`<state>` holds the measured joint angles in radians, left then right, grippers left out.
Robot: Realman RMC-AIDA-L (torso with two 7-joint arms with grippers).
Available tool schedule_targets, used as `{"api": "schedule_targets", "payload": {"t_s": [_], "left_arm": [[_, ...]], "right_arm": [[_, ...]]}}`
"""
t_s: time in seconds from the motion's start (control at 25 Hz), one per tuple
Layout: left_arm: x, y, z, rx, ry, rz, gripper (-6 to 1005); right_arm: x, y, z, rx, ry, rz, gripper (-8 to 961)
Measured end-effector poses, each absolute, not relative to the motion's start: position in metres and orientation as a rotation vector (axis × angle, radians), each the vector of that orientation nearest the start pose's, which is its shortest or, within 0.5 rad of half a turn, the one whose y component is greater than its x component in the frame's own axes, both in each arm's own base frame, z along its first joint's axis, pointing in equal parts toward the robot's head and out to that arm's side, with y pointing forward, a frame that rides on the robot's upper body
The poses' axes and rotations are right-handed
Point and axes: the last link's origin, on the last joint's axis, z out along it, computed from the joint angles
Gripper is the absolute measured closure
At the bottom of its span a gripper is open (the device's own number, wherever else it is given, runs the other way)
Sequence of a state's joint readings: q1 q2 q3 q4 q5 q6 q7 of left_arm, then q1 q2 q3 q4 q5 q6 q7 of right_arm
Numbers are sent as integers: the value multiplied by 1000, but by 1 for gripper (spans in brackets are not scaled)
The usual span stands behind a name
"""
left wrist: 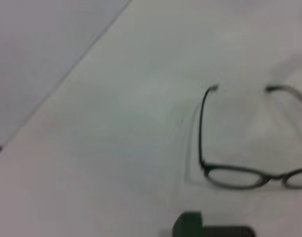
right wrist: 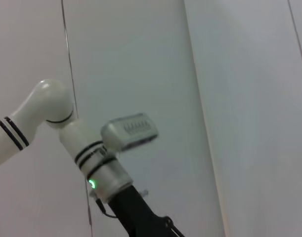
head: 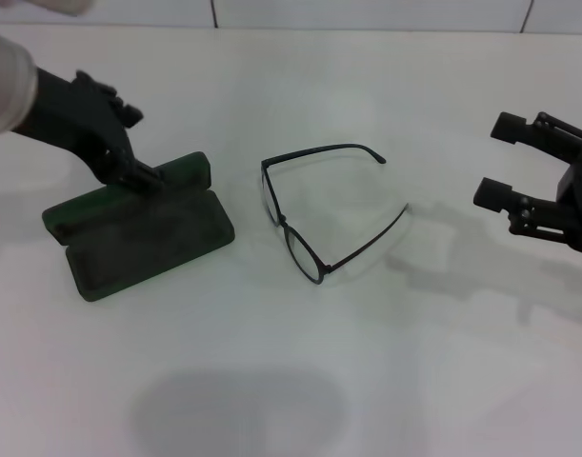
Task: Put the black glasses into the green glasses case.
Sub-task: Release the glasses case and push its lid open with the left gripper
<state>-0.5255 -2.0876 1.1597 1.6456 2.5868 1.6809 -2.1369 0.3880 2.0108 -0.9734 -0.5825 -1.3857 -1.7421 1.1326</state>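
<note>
The green glasses case lies open at the left of the white table, dark lining up, its lid raised at the back. My left gripper is at the lid's rim and open. The black glasses rest in the middle of the table, to the right of the case and apart from it, temple arms unfolded. In the left wrist view the glasses show beyond a green corner of the case. My right gripper is open and empty, hovering to the right of the glasses.
The white table ends at a tiled wall at the back. The right wrist view shows only the wall and my left arm farther off.
</note>
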Motion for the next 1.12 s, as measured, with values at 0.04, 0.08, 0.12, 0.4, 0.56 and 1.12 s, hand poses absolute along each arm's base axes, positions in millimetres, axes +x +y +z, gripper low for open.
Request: {"api": "schedule_targets", "payload": {"t_s": [0.04,0.08,0.12,0.4,0.56,1.12], "left_arm": [[-172,350,69,-2613,-412,421,154],[-172,350,69,-2613,-412,421,154],[-174,353,65,-2605,-415,447,154],[-194,363,51,-2587,-465,590,156],[-199,366,44,-2599,-494,631,158],[-202,370,39,-2602,-508,671,488]], "right_arm": [[246,296,30,-2556,289,1232,100],[246,296,30,-2557,290,1231,100],[246,296,30,-2558,290,1230,100],[249,295,27,-2547,320,1223,99],[251,297,25,-2538,344,1219,99],[253,296,24,-2533,355,1215,99]]}}
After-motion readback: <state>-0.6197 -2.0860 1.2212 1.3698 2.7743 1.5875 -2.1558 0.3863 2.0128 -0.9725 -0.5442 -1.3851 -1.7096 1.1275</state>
